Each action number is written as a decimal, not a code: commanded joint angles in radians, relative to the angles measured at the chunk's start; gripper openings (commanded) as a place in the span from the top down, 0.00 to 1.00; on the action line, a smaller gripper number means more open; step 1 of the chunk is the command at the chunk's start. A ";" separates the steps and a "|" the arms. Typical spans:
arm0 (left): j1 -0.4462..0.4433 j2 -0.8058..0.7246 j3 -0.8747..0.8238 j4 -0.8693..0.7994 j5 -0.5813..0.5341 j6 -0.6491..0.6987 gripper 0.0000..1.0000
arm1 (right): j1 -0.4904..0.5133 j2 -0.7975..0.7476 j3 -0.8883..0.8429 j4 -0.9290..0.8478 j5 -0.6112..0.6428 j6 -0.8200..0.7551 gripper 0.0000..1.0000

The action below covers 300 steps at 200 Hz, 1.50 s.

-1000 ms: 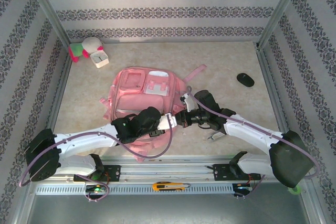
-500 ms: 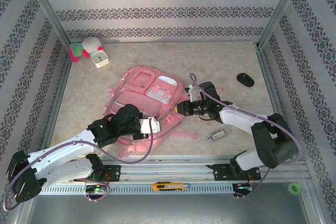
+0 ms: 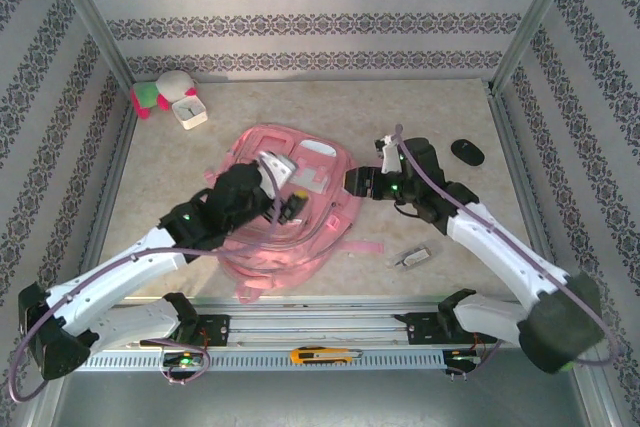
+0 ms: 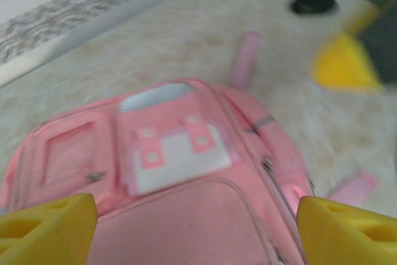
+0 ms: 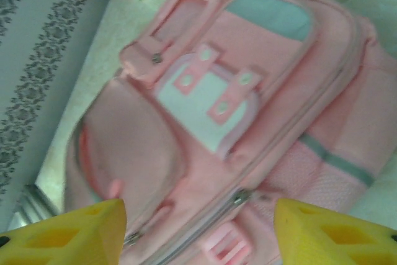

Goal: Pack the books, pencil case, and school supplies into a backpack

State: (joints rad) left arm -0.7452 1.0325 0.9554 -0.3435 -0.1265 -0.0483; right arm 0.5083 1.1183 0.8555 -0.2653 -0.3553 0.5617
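Note:
The pink backpack (image 3: pixel 300 222) lies flat in the middle of the table, front pockets up and its zips closed as far as I can see. My left gripper (image 3: pixel 293 205) hovers over its middle, open, with yellow fingertips (image 4: pixel 46 231) wide apart and only pink fabric (image 4: pixel 186 215) below them. My right gripper (image 3: pixel 352 182) sits at the bag's right edge, also open and empty above the side zip (image 5: pixel 239 198). A tiny silver-grey gadget (image 3: pixel 412 258) of the school supplies lies on the table right of the bag. The books and the pencil case are out of view.
A black oval object (image 3: pixel 467 151) lies at the far right. A white clock (image 3: pixel 190 112) and a plush toy (image 3: pixel 158 93) sit in the far left corner. Loose pink straps (image 3: pixel 358 247) trail right of the bag. A yellow box cutter (image 3: pixel 322 355) rests on the front rail.
Both grippers went from shut to open and drew back from the bag's near edge. The left moved up over the bag's middle, the right toward the far right. The backpack slid slightly toward the back.

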 commanded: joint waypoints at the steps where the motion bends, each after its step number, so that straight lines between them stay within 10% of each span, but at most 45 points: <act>1: 0.149 -0.025 0.011 -0.249 -0.045 -0.274 0.18 | 0.116 -0.037 -0.039 -0.147 0.150 0.165 0.38; 63: 0.402 -0.117 -0.252 -0.223 0.111 -0.449 0.27 | 0.386 0.092 -0.204 0.175 0.241 0.463 0.39; 110: 0.396 -0.125 -0.462 -0.005 0.343 -0.634 0.40 | 0.237 0.308 -0.234 0.474 0.153 0.425 0.46; 190: 0.316 -0.208 -0.571 0.214 0.365 -0.710 0.39 | -0.003 0.441 -0.229 0.489 0.071 0.275 0.45; 229: 0.310 -0.246 -0.425 0.062 0.289 -0.450 0.29 | 0.001 0.192 -0.231 0.315 0.095 0.203 0.43; 300: 0.309 -0.272 -0.240 -0.169 0.451 0.496 0.28 | 0.031 -0.132 -0.268 0.201 0.032 0.014 0.41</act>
State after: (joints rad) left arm -0.4255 0.7074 0.6502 -0.3790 0.2371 0.0292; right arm 0.5282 0.9981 0.6182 -0.0006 -0.2779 0.6613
